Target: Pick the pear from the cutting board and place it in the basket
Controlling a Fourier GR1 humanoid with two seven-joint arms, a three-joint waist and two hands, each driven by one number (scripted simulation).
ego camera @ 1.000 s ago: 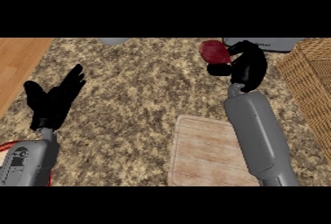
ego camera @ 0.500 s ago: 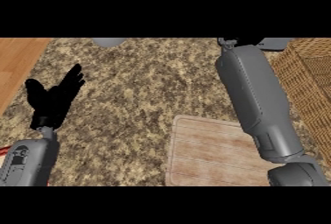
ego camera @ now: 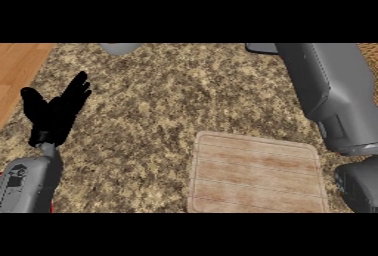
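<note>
Movement over the last second is all on the robot's right side. A second ago the right robot hand was curled round the reddish pear up near the basket. Now only the right forearm (ego camera: 325, 95) shows, filling the view's right edge and running out past the top. That robot hand is out of sight, so I cannot tell how far open it is or whether it has the pear. The pear itself shows nowhere: not on the cutting board (ego camera: 255, 172), nor on the speckled tabletop (ego camera: 162, 110). Only a bit of the basket shows at the upper right edge; the rest is hidden behind the forearm or lies out of frame.

The left robot hand (ego camera: 55, 112) rests at the left, fingers straight and up, holding nothing, just as before.

Judging by the reach, the pear has been carried toward or over the basket. Whether it has been let go is unknown.
</note>
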